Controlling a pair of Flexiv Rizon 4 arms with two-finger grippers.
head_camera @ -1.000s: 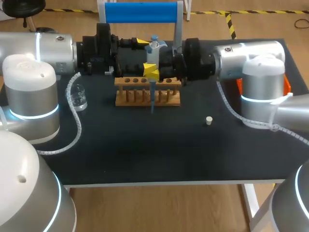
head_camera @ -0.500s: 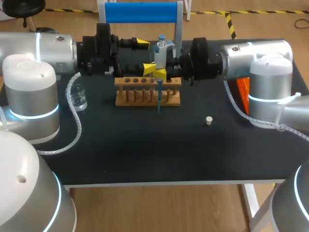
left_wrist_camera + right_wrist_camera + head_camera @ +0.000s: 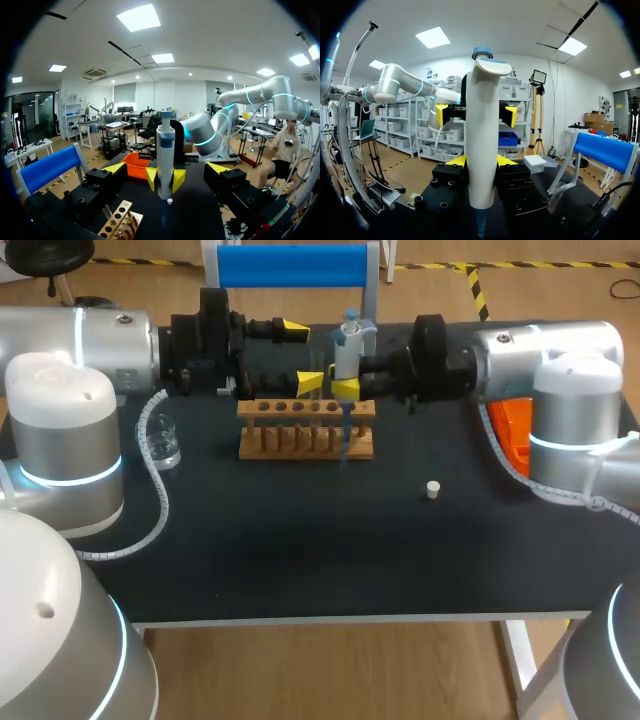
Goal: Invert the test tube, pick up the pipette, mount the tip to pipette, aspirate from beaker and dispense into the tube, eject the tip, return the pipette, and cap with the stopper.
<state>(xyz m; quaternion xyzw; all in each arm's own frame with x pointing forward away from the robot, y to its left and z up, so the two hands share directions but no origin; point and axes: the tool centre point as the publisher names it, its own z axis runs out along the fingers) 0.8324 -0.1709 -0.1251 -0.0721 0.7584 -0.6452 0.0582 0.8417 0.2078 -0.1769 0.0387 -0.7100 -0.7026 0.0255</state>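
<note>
My right gripper point(image 3: 346, 375) is shut on the white pipette point(image 3: 348, 345), which stands upright with its blue tip point(image 3: 345, 440) hanging in front of the wooden tube rack point(image 3: 300, 435). In the right wrist view the pipette point(image 3: 482, 140) sits between my own fingers point(image 3: 457, 160). My left gripper point(image 3: 300, 355) stands open just left of it, behind the rack, holding nothing. From the left wrist the pipette point(image 3: 165, 150) is ahead, between my wide-open tips point(image 3: 115, 167). The small white stopper point(image 3: 433, 489) lies on the table to the right. The glass beaker point(image 3: 165, 440) stands at the left.
An orange box point(image 3: 515, 430) sits at the table's right edge, partly behind my right arm. A white coiled cable point(image 3: 150, 490) trails over the table's left side beside the beaker. The rack point(image 3: 119, 222) lies under the left wrist.
My right arm has carried the pipette to the right, from the rack's middle to its right end, away from the left gripper. The left arm has not moved.
</note>
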